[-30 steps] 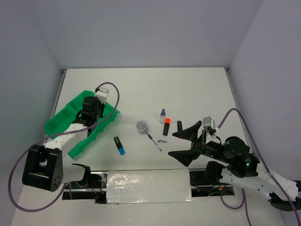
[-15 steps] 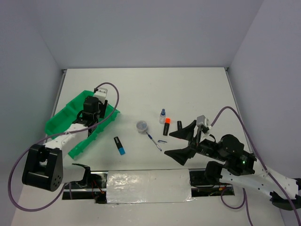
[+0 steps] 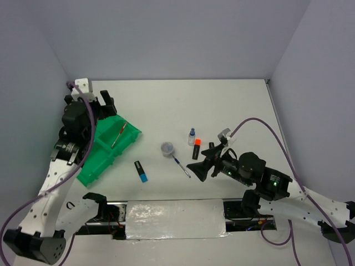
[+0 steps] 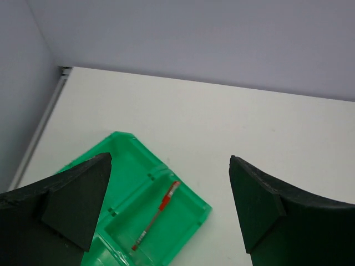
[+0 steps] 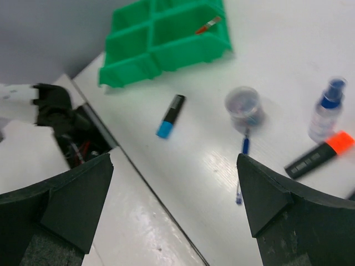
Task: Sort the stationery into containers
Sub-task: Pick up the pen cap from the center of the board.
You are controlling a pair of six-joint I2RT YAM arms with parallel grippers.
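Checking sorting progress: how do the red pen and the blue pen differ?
The red pen lies inside a compartment of the green tray; the blue pen lies on the table, near the round tub. The red pen is red, the blue pen blue. Both are thin and lie flat.

We can read no text, label, brand or number anywhere in these views. The red pen [image 4: 156, 216] lying in the green tray [image 4: 186, 223] carries pale marks along its barrel. The orange-ended highlighter [image 5: 319, 154] shows small marks on its black body, but both are too small for us to make out.
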